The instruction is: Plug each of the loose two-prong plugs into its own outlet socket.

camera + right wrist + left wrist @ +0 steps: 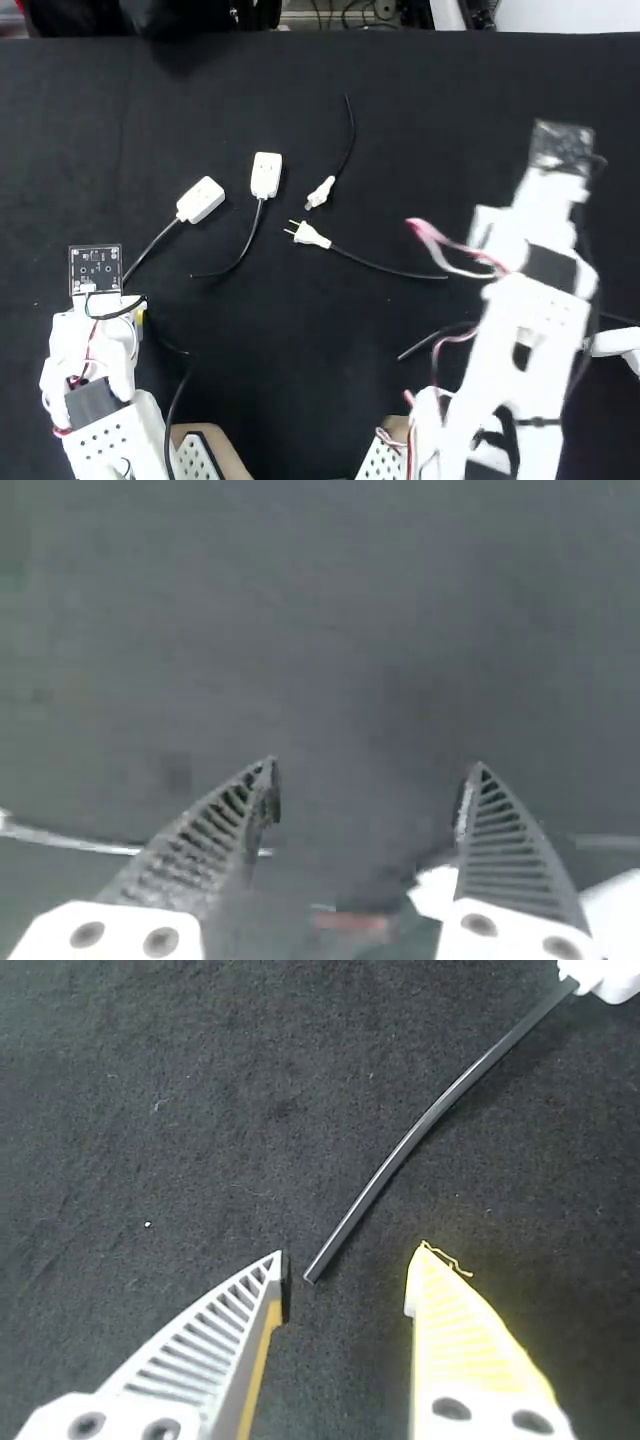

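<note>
Left hand (345,1268) partly open, nothing in it, low over the black bench (420,80); the loose end of a black lead (400,1155) lies on the bench between its fingertips (265,1285), apart from both; that lead runs off to the left socket (200,200).

Right hand (370,780) spread wide and empty, above bare bench.

High view: left arm (90,380) at the near-left corner; right arm (530,300) along the right side, well apart from the sockets.

Both white sockets lie side by side mid-bench, not touching; right socket (266,174) a bit farther back, its own short black lead (240,245) curling toward the near edge.

Two white two-prong plugs lie just right of the sockets; upper plug (320,191) sits near the right socket, prongs pointing near-left, its cord (347,130) running toward the far edge; lower plug (308,235) sits nearer, prongs pointing left, its cord (390,265) trailing right toward the right arm.

Plugs are apart from each other and from both sockets; neither is seated.
</note>
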Robot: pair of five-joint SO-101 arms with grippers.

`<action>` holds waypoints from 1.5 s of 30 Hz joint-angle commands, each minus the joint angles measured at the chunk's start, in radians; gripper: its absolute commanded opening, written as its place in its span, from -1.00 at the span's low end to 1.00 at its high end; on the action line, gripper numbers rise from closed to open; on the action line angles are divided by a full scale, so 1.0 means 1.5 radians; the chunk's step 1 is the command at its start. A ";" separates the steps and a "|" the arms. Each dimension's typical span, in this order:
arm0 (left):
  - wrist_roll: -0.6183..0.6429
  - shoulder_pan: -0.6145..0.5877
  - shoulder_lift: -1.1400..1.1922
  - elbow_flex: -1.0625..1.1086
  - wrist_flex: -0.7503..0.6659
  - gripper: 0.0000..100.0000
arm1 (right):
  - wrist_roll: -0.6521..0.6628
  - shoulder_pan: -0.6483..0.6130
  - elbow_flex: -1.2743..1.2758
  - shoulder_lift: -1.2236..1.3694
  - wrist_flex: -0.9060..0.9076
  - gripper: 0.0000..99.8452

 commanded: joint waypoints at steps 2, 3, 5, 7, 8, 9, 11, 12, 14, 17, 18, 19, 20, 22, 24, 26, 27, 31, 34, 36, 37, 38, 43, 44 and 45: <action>-0.006 -0.001 0.003 0.014 -0.009 -0.59 | -0.163 -0.226 -0.063 -0.004 0.015 -0.69; -0.006 -0.001 0.003 0.014 -0.009 -0.59 | -0.198 -0.262 -0.063 0.014 -0.003 -0.75; -0.006 -0.001 0.003 0.014 -0.009 -0.59 | -0.256 -0.309 -0.068 0.065 -0.041 -0.77; -0.006 -0.002 0.003 0.014 -0.009 -0.59 | -0.312 -0.344 -0.092 0.137 -0.063 -0.76; -0.006 -0.002 0.003 0.014 -0.009 -0.59 | -0.338 -0.355 -0.112 0.182 -0.066 -0.76; -0.006 -0.002 0.003 0.014 -0.009 -0.59 | -0.360 -0.361 -0.140 0.231 -0.065 -0.75; -0.006 -0.002 0.003 0.014 -0.009 -0.59 | -0.395 -0.364 -0.210 0.340 -0.064 -0.74; -0.006 -0.002 0.003 0.014 -0.009 -0.59 | -0.416 -0.365 -0.250 0.395 -0.064 -0.73; -0.006 -0.002 0.003 0.014 -0.009 -0.59 | -0.476 -0.366 -0.328 0.496 -0.063 -0.69; -0.006 -0.002 0.003 0.014 -0.009 -0.59 | -0.590 -0.367 -0.443 0.615 -0.052 -0.67; -0.006 -0.002 0.003 0.014 -0.009 -0.59 | -0.617 -0.366 -0.480 0.647 -0.038 -0.67; -0.006 -0.003 0.003 0.014 -0.009 -0.59 | -0.632 -0.366 -0.516 0.677 -0.023 -0.67; -0.006 -0.003 0.003 0.014 -0.009 -0.59 | -0.639 -0.367 -0.550 0.704 -0.005 -0.67; -0.006 -0.003 0.003 0.014 -0.009 -0.59 | -0.643 -0.370 -0.613 0.753 0.032 -0.67; -0.006 -0.003 0.003 0.014 -0.009 -0.59 | -0.643 -0.371 -0.666 0.794 0.063 -0.67; -0.006 -0.003 0.003 0.014 -0.009 -0.59 | -0.643 -0.371 -0.712 0.830 0.094 -0.67; -0.006 -0.003 0.003 0.014 -0.009 -0.59 | -0.643 -0.371 -0.734 0.846 0.107 -0.67; -0.006 -0.003 0.003 0.014 -0.009 -0.59 | -0.643 -0.373 -0.790 0.898 0.130 -0.67; -0.006 -0.003 0.003 0.014 -0.009 -0.59 | -0.643 -0.373 -0.811 0.922 0.130 -0.67; -0.006 -0.003 0.003 0.014 -0.009 -0.59 | -0.643 -0.375 -0.812 0.929 0.129 -0.67; -0.006 -0.003 0.003 0.014 -0.009 -0.59 | -0.643 -0.375 -0.812 0.932 0.129 -0.67; -0.006 -0.003 0.003 0.014 -0.009 -0.59 | -0.643 -0.375 -0.812 0.933 0.127 -0.67; -0.006 -0.004 0.003 0.014 -0.009 -0.59 | -0.643 -0.375 -0.812 0.934 0.125 -0.71; -0.006 -0.004 0.003 0.014 -0.009 -0.59 | -0.643 -0.374 -0.812 0.934 0.124 -0.75; -0.006 -0.004 0.003 0.014 -0.009 -0.59 | -0.642 -0.374 -0.810 0.935 0.119 -0.80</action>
